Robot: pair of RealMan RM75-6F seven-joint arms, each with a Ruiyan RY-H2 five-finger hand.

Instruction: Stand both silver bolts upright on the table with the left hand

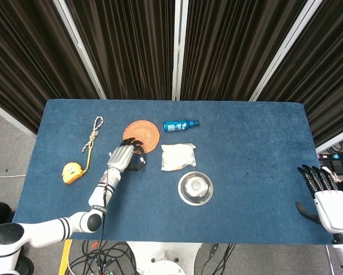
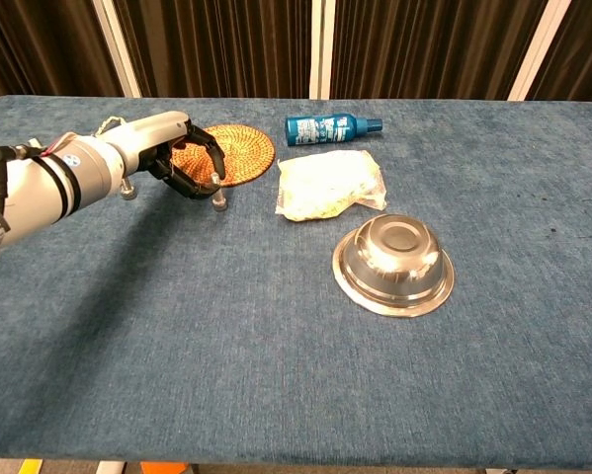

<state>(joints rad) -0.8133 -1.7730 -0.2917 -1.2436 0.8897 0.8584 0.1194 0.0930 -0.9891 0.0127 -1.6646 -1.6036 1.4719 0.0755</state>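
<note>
One silver bolt is pinched by the left hand near the surface's far-left part, so it is set upright; the right hand is kept spread, idle.

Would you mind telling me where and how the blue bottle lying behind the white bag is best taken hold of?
Grip the blue bottle around the middle of its wide body, coming down from above with the fingers spanning across its length. It lies on its side, with its narrower cap pointing right in the chest view. The round body gives the broadest hold, and nothing touches its long sides.
</note>
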